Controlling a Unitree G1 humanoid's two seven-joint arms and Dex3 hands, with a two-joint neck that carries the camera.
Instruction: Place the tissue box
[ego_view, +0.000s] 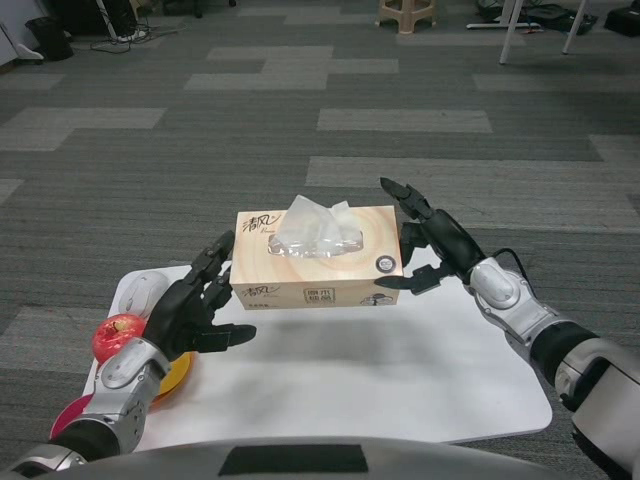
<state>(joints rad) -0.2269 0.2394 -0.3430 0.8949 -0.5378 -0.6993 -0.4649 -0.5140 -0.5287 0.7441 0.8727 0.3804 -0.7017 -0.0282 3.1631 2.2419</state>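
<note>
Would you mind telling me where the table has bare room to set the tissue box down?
The widest bare patch is the white table centre and right, directly under the tissue box, which the left hand and right hand hold between them. The left edge is crowded: an apple, an orange plate, a pink dish and a white mouse-like object.

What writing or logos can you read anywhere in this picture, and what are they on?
Tissue box, top left corner: dark brush-style characters, too blurred to read.
Tissue box, front face: small boxed print near the middle, too small to read.
Tissue box, top right corner: a round dark emblem, illegible.
Tissue box, front face, left end: more dark brush-style characters.
</note>
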